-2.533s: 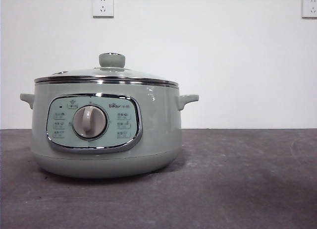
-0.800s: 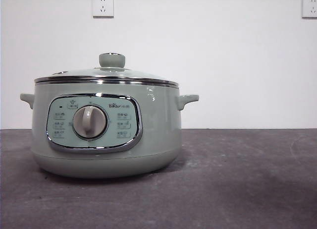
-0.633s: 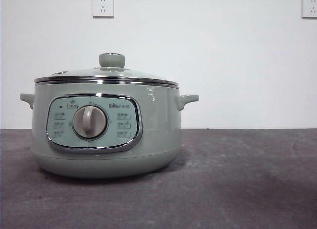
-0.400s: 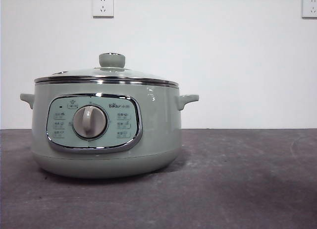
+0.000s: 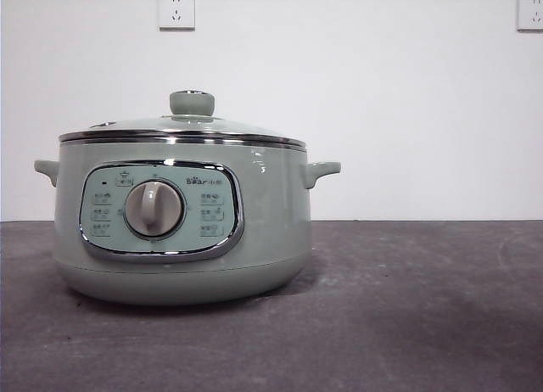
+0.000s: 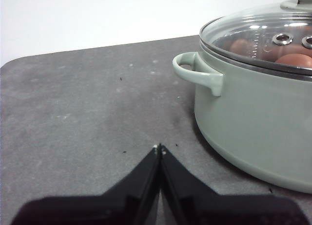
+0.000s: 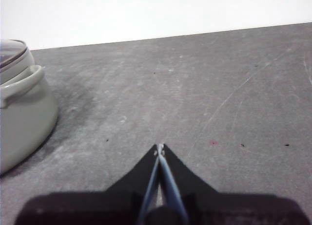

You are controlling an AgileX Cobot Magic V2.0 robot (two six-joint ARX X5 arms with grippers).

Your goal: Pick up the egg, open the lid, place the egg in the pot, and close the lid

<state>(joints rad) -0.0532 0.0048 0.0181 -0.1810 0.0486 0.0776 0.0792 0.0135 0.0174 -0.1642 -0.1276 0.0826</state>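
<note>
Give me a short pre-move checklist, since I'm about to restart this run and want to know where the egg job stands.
1. Lid seated on the pot: ok, closed all round.
2. Eggs in the pot: ok, reddish-brown shapes show through the glass in the left wrist view; count cannot tell.
3. Left gripper free: ok, jaws shut, holding nothing, low over the table beside the pot.
4. Right gripper free: ok, jaws shut, empty, on the pot's other side.
5. Loose egg to pick up: not ok, none shows in any view.
</note>
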